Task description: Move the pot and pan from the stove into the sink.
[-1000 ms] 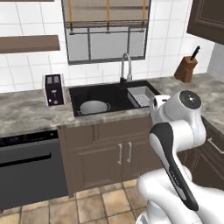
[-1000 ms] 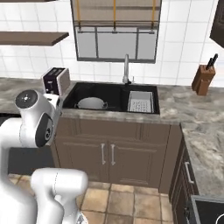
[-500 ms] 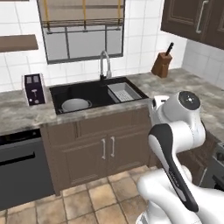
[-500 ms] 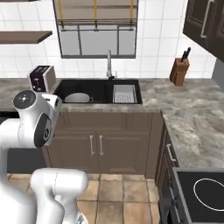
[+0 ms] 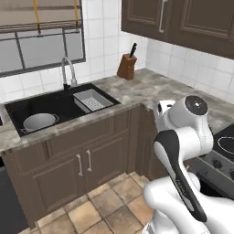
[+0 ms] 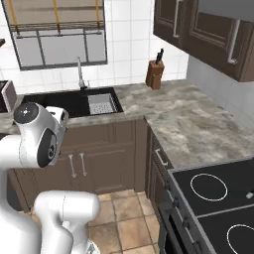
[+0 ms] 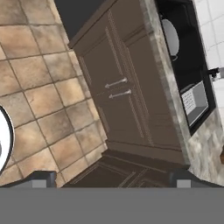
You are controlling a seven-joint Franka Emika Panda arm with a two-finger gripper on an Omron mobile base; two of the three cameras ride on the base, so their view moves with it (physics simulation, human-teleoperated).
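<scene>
A home kitchen, rendered rather than filmed. A grey marbled bench (image 6: 198, 124) runs in an L along two white-tiled walls, over dark brown base cabinets (image 5: 77, 164) with slim metal pulls. Set into it is a black sink (image 5: 55, 107) with a tall curved chrome faucet (image 5: 68, 71), under a window (image 6: 59, 37) with a raised blind. A wooden knife block (image 6: 155, 73) stands in the corner. Dark wall cabinets (image 6: 198, 30) hang above. A stove (image 6: 218, 198) with black glass top and white ring burner marks sits at the bench's end. The floor (image 7: 39, 100) is tan stone tile.
</scene>
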